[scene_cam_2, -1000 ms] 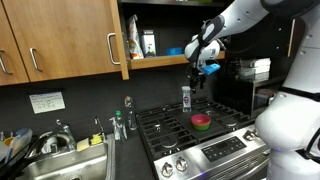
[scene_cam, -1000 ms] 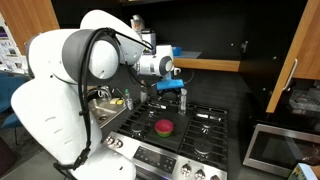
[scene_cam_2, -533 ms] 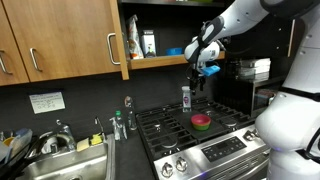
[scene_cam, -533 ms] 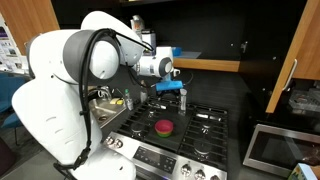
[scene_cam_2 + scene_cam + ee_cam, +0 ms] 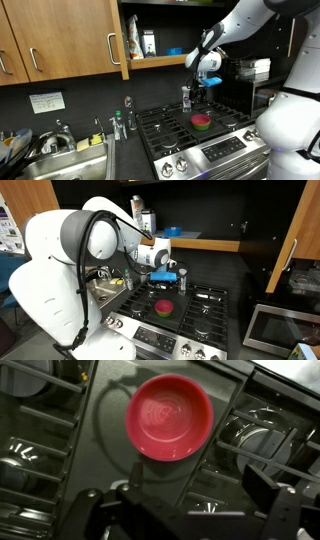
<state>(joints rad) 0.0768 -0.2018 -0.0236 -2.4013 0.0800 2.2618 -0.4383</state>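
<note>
A red bowl (image 5: 168,417) sits on the flat dark plate between the grates of the gas stove (image 5: 60,450), seen from above in the wrist view. It also shows in both exterior views (image 5: 163,307) (image 5: 202,122). My gripper (image 5: 200,502) is open and empty, with its fingers (image 5: 277,498) spread wide, and it hangs above the stove just behind the bowl (image 5: 166,278) (image 5: 201,87). A small clear bottle (image 5: 186,97) stands at the back of the stove right beside the gripper, and it also shows next to the gripper in an exterior view (image 5: 183,281).
A shelf (image 5: 160,57) with a blue dish and a bottle runs above the stove. Wooden cabinets (image 5: 60,40) hang over a sink (image 5: 60,160) with bottles beside it. A steel oven (image 5: 275,328) stands beside the stove. Stove knobs line the front edge.
My gripper has dropped a little but is still well above the stove, close to the small bottle. The red bowl has not moved.
</note>
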